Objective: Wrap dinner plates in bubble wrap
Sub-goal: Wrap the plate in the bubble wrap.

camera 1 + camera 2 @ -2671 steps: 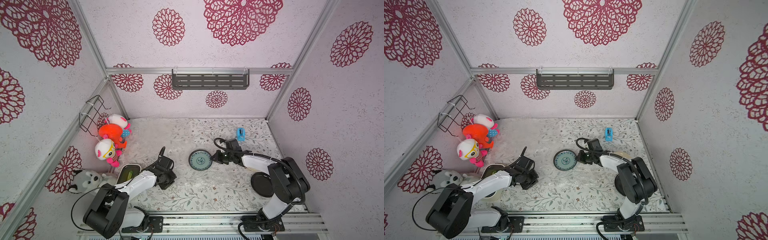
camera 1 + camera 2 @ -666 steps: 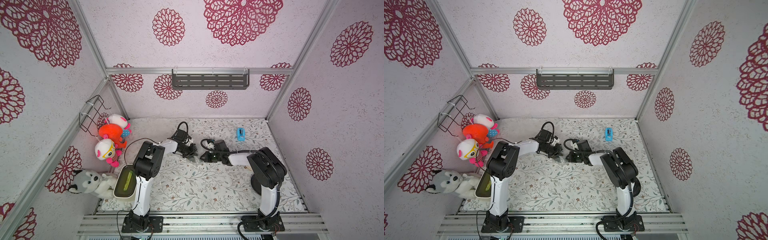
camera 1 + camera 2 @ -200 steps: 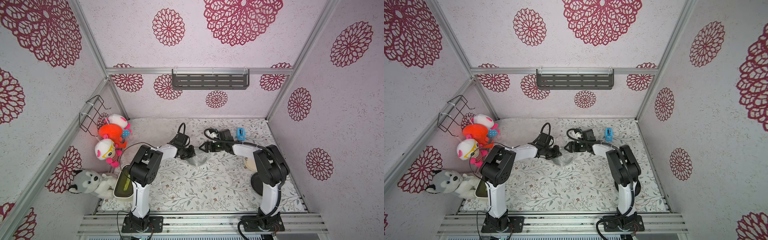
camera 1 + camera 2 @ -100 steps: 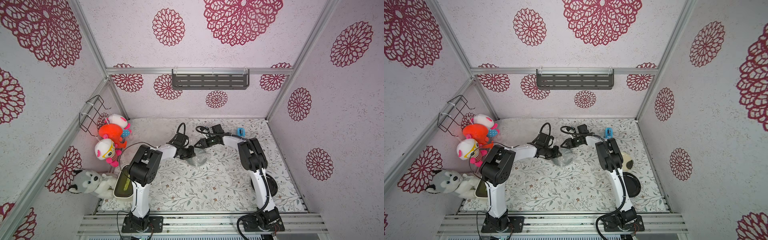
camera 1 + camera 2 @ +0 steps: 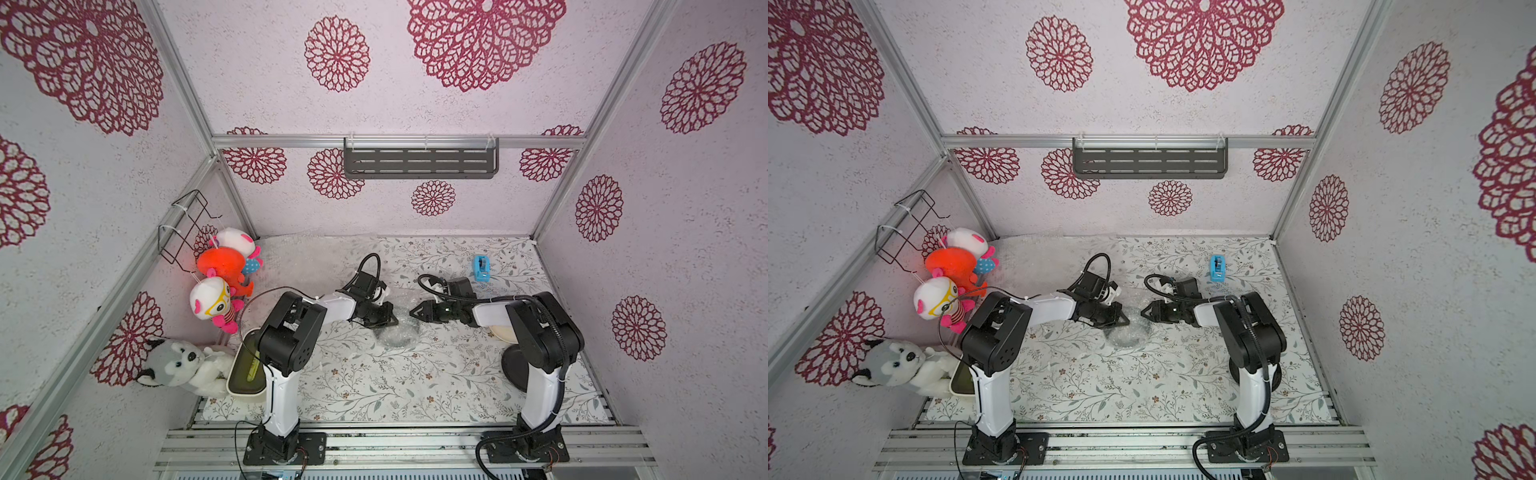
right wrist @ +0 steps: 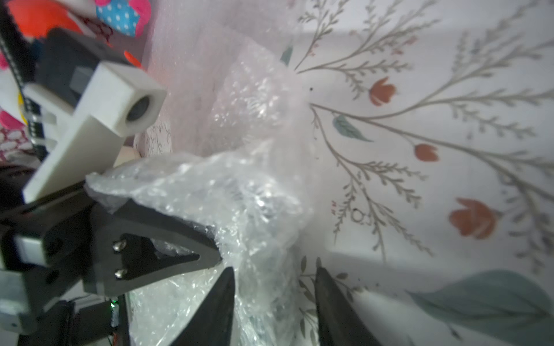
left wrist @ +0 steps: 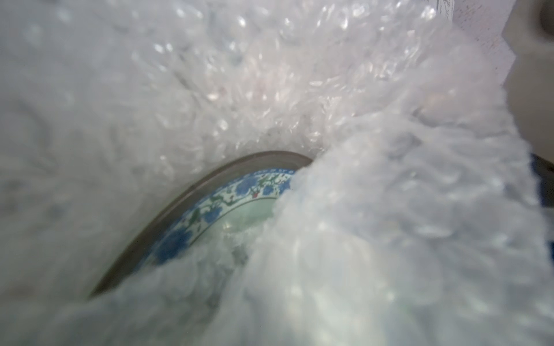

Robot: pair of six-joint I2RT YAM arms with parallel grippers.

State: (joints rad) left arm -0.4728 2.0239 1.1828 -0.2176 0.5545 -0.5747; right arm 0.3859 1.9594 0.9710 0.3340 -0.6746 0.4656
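I count three plates: a teal-blue plate (image 7: 207, 209), a cream plate (image 5: 501, 333) and a black plate (image 5: 512, 368). There are four plush toys (image 5: 210, 297), two bubble wrap sheets (image 5: 401, 332), two arms (image 5: 286, 332), one tape dispenser (image 5: 481, 268) and one tub (image 5: 245, 388).

Pale walls (image 5: 415, 116) are showing crimson flower medallions; a grey shelf (image 5: 420, 163) is hanging on the back one, a floral worktop (image 5: 374, 382) lying below
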